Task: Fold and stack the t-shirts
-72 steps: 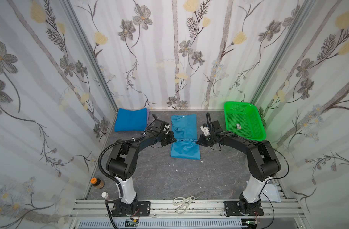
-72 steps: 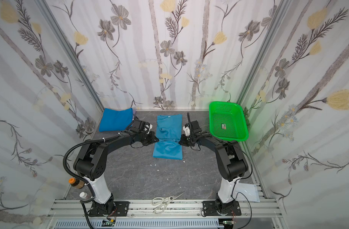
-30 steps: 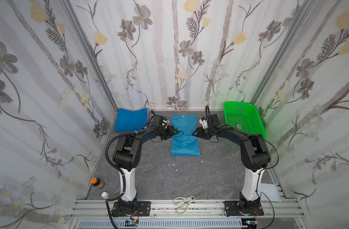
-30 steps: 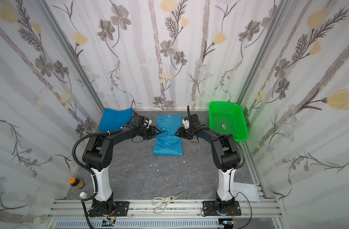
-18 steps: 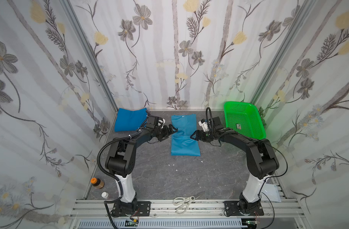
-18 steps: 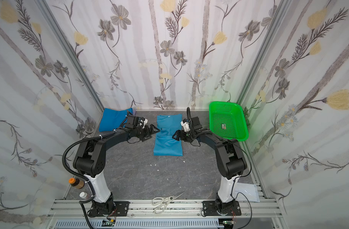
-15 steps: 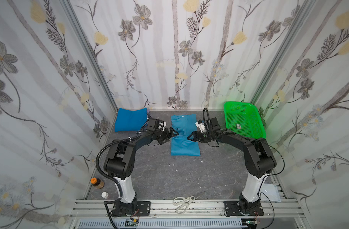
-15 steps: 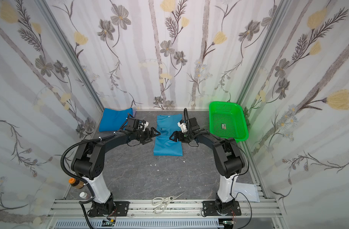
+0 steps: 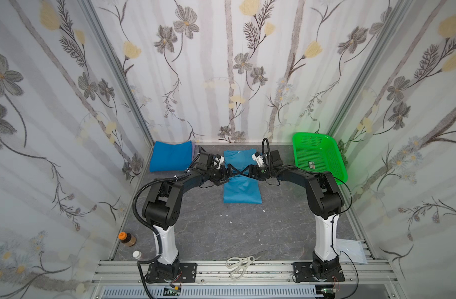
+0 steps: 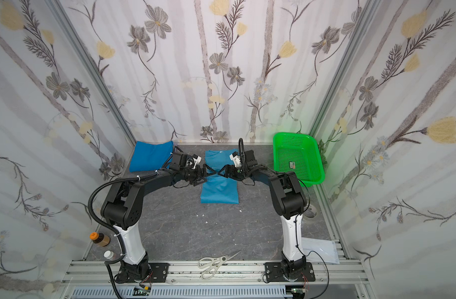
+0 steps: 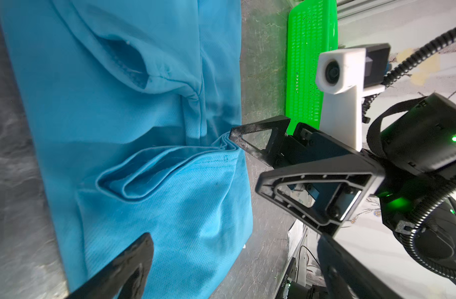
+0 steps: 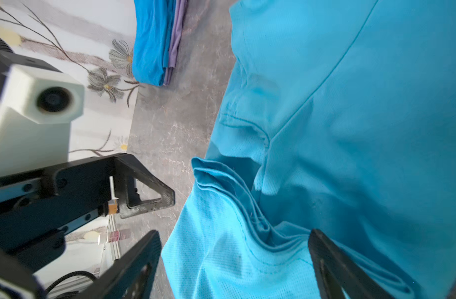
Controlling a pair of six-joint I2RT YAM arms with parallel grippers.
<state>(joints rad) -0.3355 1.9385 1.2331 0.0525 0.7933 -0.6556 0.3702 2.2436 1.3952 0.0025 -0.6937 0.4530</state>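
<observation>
Top views both show the light blue t-shirt [image 9: 241,190] lying part-folded at the far middle of the tabletop [image 9: 221,233]. The left gripper [image 9: 228,174] and right gripper [image 9: 247,173] face each other close over its fold, each with jaws spread apart and holding nothing. Far left, a folded royal blue t-shirt [image 9: 170,159] rests on a lilac one [image 12: 175,38]; the green basket [image 9: 320,158] stands far right
</observation>
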